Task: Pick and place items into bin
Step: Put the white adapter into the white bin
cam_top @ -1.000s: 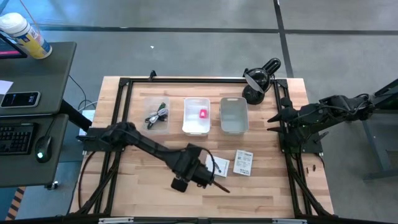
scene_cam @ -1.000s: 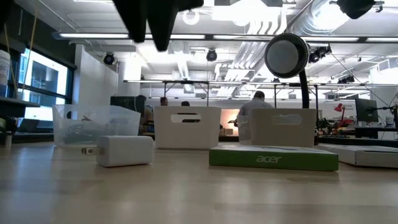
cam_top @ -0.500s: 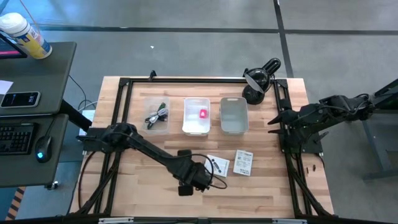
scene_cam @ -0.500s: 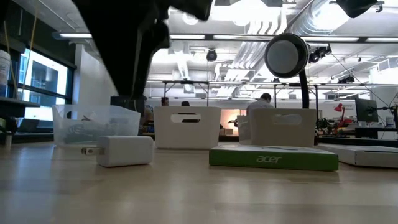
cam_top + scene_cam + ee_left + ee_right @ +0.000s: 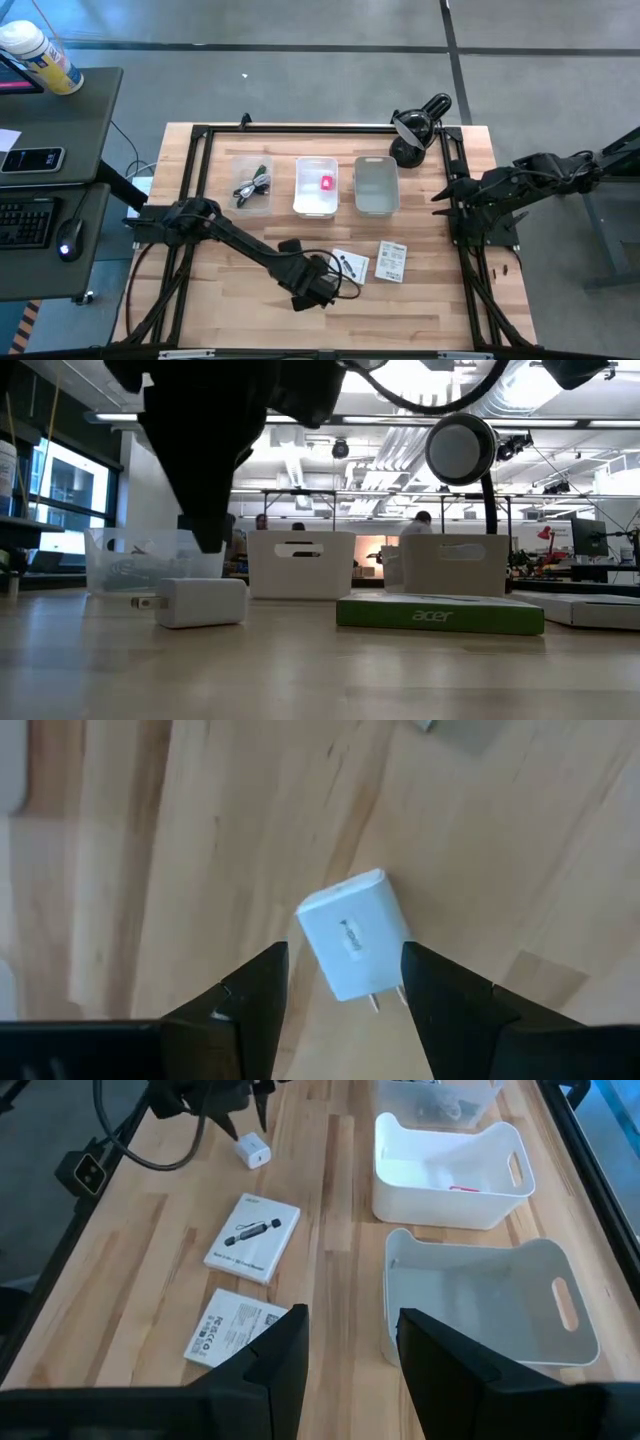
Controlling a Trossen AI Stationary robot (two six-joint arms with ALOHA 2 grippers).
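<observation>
The small white cube, a plug-in charger (image 5: 355,935), lies on its side on the wooden table (image 5: 240,300), its prongs showing in the left wrist view. My left gripper (image 5: 345,952) hangs open just above it (image 5: 212,520), one finger on either side and neither touching. In the high view the gripper (image 5: 318,288) hides the cube. The low view shows the cube (image 5: 200,602) resting below the dark fingers. Two white printed cards (image 5: 350,265) (image 5: 392,262) lie flat to its right. My right gripper (image 5: 345,1360) waits open at the table's right edge (image 5: 440,190).
Three bins stand in a row at the far middle: a clear one (image 5: 252,185) with a black cable, a white one (image 5: 316,186) holding a tiny pink piece, and a grey one (image 5: 376,185). A black round lamp-like object (image 5: 418,128) stands at the far right corner.
My left gripper has come down from high above the table toward the white cube and now hangs close over it. The cube, cards and bins have stayed where they were.
</observation>
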